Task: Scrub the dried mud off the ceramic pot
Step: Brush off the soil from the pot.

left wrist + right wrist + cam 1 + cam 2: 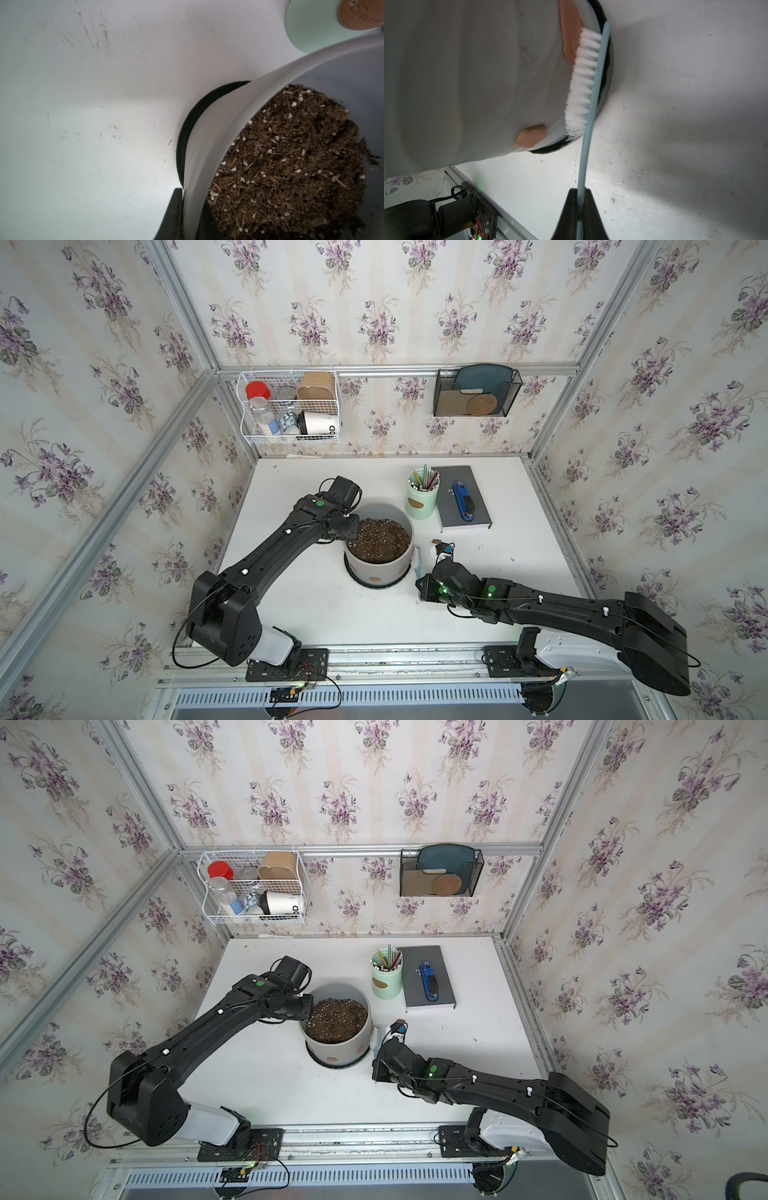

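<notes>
Ceramic pot (374,570) is sitting upright on its black saucer (376,584) near the middle of the white table (519,572), holding speckled soil (378,540), and from where I am standing the scrubbing is looking barely begun. The left gripper (352,529) is pinching the left rim, one finger outside the wall and one inside, so it is steadying the pot. The right gripper (580,199) is clamping tight on the handle of a pale blue brush (592,99) and is pressing the white bristles (583,72) against the lower wall on the pot's right side, just above the saucer. There the dried mud (571,35) is showing as a reddish-brown blob, with the bristle tips touching its edge. A smaller blob (532,137) is sitting just beside the brush, apparently untouched. Two more are showing low on the near wall (376,580) in both top views, so most of the work is remaining. A small brown scrap (436,542) is lying on the table by the right wrist. It may be a blob already off, but it is too small for me to tell.
</notes>
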### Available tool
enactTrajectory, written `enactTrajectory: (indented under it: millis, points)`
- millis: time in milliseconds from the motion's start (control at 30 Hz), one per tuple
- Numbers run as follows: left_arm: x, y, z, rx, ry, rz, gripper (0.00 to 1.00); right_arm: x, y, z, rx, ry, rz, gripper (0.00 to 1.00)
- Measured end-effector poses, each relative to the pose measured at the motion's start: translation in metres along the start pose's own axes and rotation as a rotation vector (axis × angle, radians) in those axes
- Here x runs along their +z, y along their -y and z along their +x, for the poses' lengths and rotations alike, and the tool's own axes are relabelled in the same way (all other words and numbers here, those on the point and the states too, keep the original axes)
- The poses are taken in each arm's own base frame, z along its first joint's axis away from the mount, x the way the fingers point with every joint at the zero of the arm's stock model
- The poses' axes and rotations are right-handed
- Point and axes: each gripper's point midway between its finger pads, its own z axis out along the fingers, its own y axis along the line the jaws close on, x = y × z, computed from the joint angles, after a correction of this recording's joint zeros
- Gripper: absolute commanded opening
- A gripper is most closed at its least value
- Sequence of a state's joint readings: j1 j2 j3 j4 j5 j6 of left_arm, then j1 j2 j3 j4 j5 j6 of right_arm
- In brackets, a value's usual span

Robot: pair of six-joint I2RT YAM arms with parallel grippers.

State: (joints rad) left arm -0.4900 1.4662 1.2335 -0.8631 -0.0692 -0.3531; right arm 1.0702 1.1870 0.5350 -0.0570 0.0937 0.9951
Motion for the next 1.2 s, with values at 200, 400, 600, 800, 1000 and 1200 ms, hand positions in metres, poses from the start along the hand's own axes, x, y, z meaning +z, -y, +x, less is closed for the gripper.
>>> enactTrajectory:
  millis: [200, 400, 600, 800, 1000, 1200]
  points:
    - [-0.001, -0.003, 0.002, 0.004, 0.002, -0.013, 0.0, -0.001, -0.005, -0.008, 0.001, 0.011, -0.003, 0.0]
    - [0.0, -0.004, 0.003, 0.004, 0.003, -0.016, 0.0, -0.009, -0.011, -0.017, -0.01, 0.034, -0.024, 0.0]
    - [0.0, -0.004, 0.002, 0.005, 0.005, -0.017, 0.0, -0.014, -0.002, -0.018, -0.021, 0.049, 0.002, 0.0]
    - [0.0, -0.004, 0.002, 0.01, 0.007, -0.018, 0.0, -0.026, 0.009, -0.023, -0.029, 0.092, 0.029, 0.0]
    - [-0.001, -0.004, 0.002, 0.01, 0.007, -0.019, 0.0, -0.035, 0.031, -0.017, -0.037, 0.096, 0.089, 0.0]
    - [-0.001, -0.004, 0.002, 0.01, 0.006, -0.02, 0.0, -0.044, 0.061, -0.004, -0.038, 0.07, 0.171, 0.0]
